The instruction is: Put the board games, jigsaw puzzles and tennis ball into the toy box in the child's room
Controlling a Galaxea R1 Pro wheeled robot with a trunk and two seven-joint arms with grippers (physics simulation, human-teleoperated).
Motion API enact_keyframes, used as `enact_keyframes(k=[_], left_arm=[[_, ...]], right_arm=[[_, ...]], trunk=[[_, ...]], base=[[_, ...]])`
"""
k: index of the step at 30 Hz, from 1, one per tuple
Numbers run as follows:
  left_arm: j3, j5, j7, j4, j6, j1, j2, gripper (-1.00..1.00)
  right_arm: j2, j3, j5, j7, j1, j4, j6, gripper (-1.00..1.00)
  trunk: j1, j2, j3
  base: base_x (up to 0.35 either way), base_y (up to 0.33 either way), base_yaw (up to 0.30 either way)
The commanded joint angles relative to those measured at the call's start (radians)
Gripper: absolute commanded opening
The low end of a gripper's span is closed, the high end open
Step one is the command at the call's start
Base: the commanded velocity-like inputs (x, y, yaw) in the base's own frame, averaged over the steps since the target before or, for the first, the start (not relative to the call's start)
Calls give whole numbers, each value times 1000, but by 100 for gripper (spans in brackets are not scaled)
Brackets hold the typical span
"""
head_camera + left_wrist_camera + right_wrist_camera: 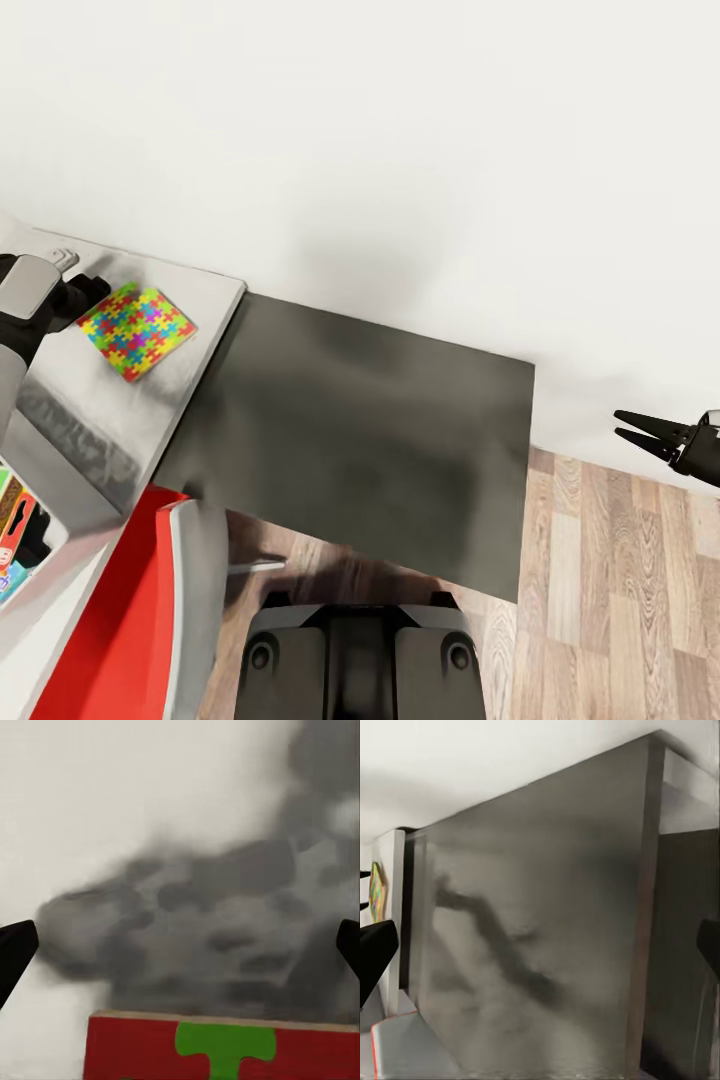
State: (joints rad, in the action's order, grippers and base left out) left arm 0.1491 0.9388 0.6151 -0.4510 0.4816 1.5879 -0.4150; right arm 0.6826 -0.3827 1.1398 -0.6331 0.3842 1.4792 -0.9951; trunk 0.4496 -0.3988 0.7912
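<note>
One jigsaw puzzle point(136, 329), a flat box with a bright multicolour piece pattern, lies on the light grey table point(205, 290) near the wall. My left gripper point(92, 293) hovers at the puzzle's left corner. The left wrist view has its fingers point(15, 952) spread wide, so my left gripper point(180, 949) is open, with the puzzle's red and green edge point(217, 1050) just ahead. The toy box point(70, 470) sits at the lower left with colourful printed boxes point(14, 535) inside. My right gripper point(636, 430) hangs open and empty over the floor, right of the dark cabinet.
The desk's dark grey cabinet section point(350, 440) fills the middle, against the white wall. A red chair point(120, 620) with a grey edge stands at the lower left beside my base point(360, 660). Wood-plank floor point(620, 600) lies to the right.
</note>
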Motion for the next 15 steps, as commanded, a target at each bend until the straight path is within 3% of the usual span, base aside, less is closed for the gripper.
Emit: enact_keyframes(k=[1,15], left_arm=[[9,28,8,3,3,0,-1,100],[10,29,8,-2,3,0,-1,100]], right_arm=[[0,-1,-3,-5,1,0,-5,100],[0,0,-3,-4,1,0,-5,100]], trunk=[[0,-1,1],[0,-1,1]], base=[[-211,-144,0],[-63,-43,0]])
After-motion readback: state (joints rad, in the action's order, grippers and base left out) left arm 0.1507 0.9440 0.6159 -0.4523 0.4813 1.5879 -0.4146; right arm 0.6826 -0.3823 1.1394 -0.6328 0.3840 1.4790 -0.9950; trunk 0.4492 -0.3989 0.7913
